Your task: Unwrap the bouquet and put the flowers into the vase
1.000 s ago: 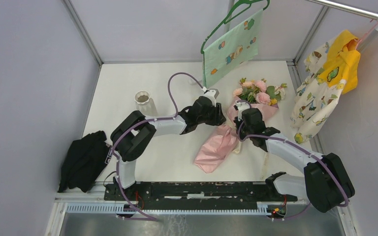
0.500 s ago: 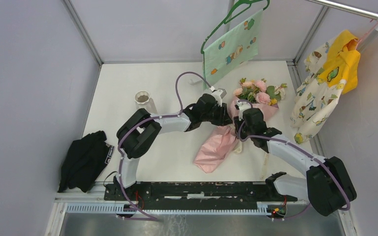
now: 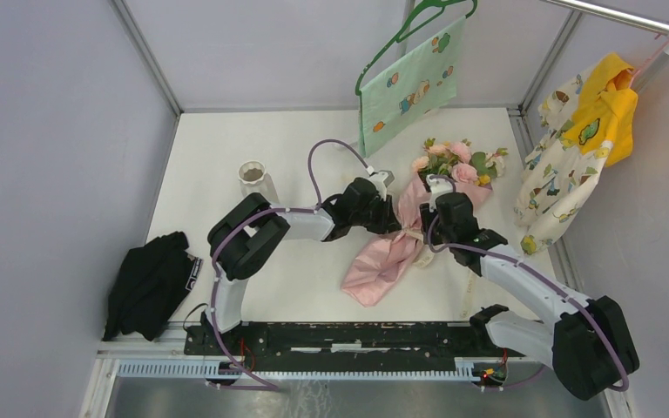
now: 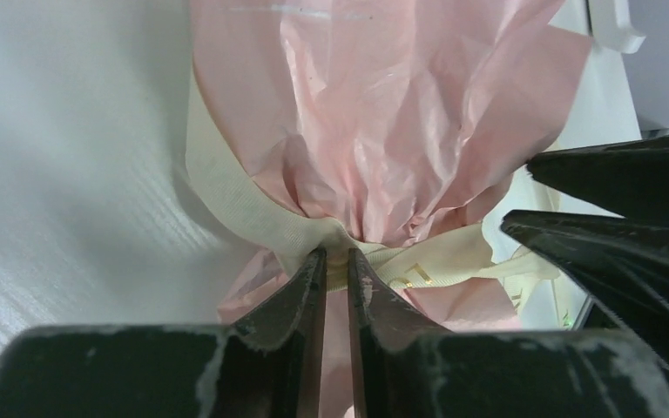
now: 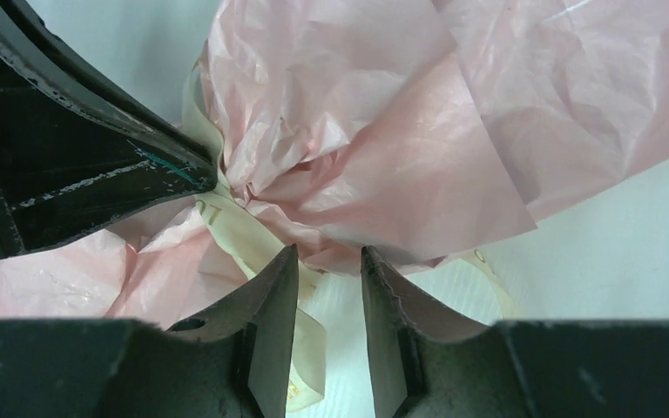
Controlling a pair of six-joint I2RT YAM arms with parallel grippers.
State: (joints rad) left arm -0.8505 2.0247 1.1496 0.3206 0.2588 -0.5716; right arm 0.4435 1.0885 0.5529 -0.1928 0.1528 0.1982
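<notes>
Narrowing since a second ago, the left hand (image 4: 337,261) is pinching the cream ribbon (image 4: 253,209) of the bouquet (image 3: 392,252) while the right hand (image 5: 329,257) is hovering half-open and empty, so untying is beginning

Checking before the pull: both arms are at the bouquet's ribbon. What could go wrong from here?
1. The left fingers pinch the ribbon right where it is tied, against the pink paper. A pull could tighten it or tear the paper.
2. The right fingers stand open, so nothing pins the bouquet. It may just slide.
3. Both arms' fingers crowd one spot and could collide.
</notes>
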